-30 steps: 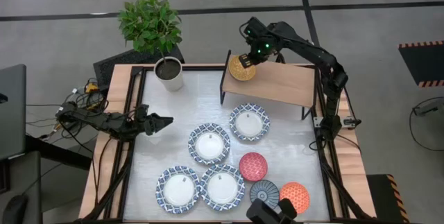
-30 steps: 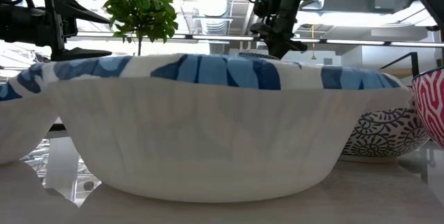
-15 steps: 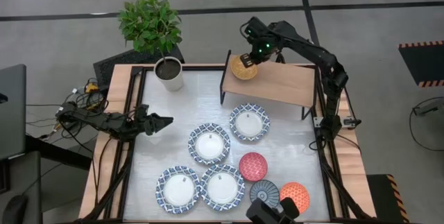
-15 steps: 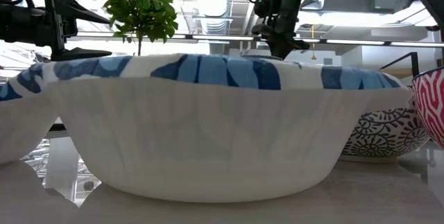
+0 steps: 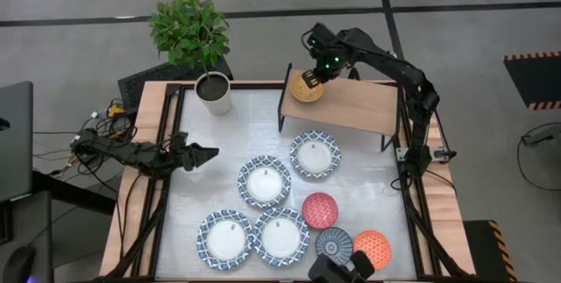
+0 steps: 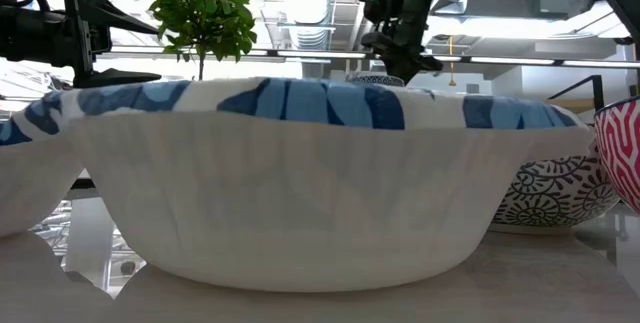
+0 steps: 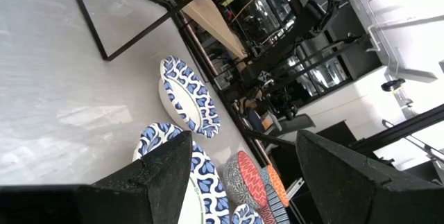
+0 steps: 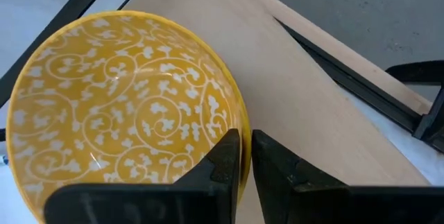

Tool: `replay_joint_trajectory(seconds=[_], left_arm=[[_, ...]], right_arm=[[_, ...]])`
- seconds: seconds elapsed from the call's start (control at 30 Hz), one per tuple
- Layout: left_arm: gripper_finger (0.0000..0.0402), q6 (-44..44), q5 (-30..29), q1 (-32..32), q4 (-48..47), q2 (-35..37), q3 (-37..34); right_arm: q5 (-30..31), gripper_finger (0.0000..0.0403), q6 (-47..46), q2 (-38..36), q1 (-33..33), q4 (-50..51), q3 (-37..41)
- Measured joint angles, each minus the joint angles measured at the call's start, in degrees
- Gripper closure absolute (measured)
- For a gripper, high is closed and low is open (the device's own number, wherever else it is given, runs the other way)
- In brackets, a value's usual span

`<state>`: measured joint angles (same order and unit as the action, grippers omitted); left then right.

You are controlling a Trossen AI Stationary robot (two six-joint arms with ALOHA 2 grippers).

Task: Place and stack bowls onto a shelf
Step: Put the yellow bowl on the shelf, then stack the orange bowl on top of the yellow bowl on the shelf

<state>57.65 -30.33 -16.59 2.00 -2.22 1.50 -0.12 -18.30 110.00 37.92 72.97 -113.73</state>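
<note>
My right gripper is at the left end of the shelf, a light-brown board on black legs, and is shut on the yellow-orange bowl. In the low view the right gripper shows behind a wide blue-and-white bowl. Four blue-and-white bowls stand on the tabletop. The red bowl, the dark blue-grey bowl and the orange bowl stand near the table's near edge. My left gripper waits open at the table's left edge. My right gripper pinches the yellow-orange bowl by its rim, one finger inside the bowl and one outside. The fingers come from above, slanting down. The bowl sits mouth up over the shelf's left end; whether its base touches the board I cannot tell.
A white plant pot with a green plant stands at the table's far left corner, beside the shelf. The rest of the shelf board to the right of the yellow-orange bowl is bare. Black frame rails run along the table's left and right sides.
The right gripper has kept its hold on the yellow-orange bowl and shifted it only slightly at the shelf's left end.
</note>
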Motion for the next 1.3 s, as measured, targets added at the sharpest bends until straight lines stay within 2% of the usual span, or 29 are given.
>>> replay_joint_trajectory(seconds=[0.6, 0.7, 0.87, 1.03, 1.17, 1.3], left_arm=[[0.0155, 0.0, 1.6, 0.0, 0.0, 0.0, 0.0], [0.0155, 0.0, 1.6, 0.0, 0.0, 0.0, 0.0], [0.0155, 0.0, 1.6, 0.0, 0.0, 0.0, 0.0], [0.0155, 0.0, 1.6, 0.0, 0.0, 0.0, 0.0], [0.0155, 0.2, 1.6, 0.0, 0.0, 0.0, 0.0], [0.0155, 2.2, 1.6, 0.0, 0.1, 0.0, 0.0]], right_arm=[[-0.1, 0.0332, 4.3, -0.2, -0.4, -3.4, 0.0], [-0.1, 0.0311, 5.1, -0.2, -0.4, -3.4, 0.0], [-0.2, 0.0247, 6.2, -0.2, -0.3, -3.3, 0.0], [-5.6, 0.0194, 6.2, -0.7, 0.4, -2.1, -3.4], [-9.8, 0.0184, 5.9, -2.0, 0.3, 5.8, -10.7], [-10.2, 0.0189, 4.7, -5.7, -3.2, 17.1, -14.4]])
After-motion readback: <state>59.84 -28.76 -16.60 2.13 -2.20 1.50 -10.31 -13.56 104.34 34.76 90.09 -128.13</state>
